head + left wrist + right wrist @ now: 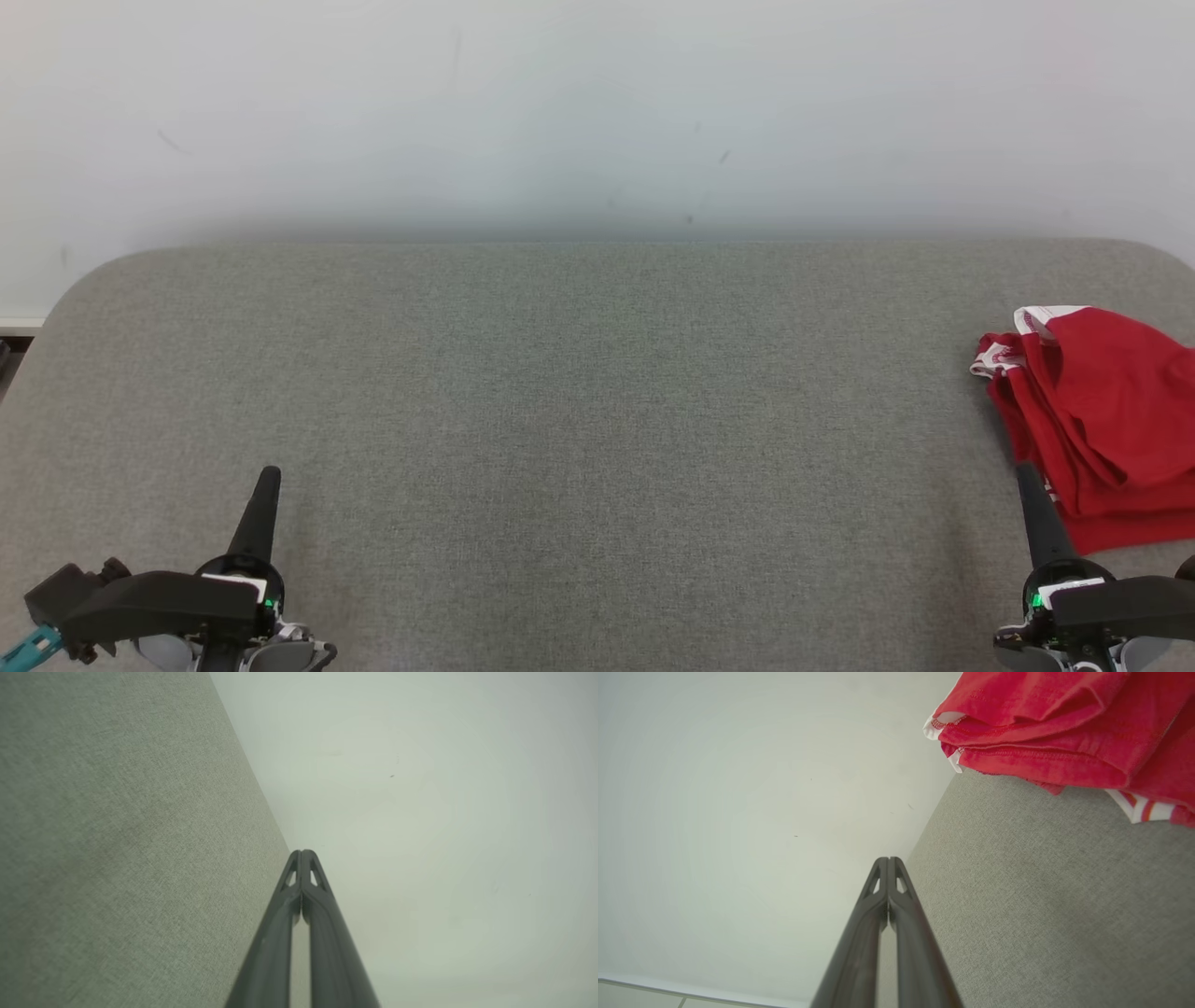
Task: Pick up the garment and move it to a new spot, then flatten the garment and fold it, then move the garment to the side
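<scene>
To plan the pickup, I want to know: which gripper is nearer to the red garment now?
Right. The right gripper is just beside the left edge of the red garment; the left gripper is far off, across the grey table.

Red garment (1111,411) with white-and-red striped trim on a grey woven table (579,420)

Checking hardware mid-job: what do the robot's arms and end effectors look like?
The left end effector and right end effector each have two long, dark grey, tapering fingers with triangular cut-outs near the tips, a black wrist block with a white label and a green light, and pale grey housing below. A teal fitting sticks out by the left wrist.
</scene>
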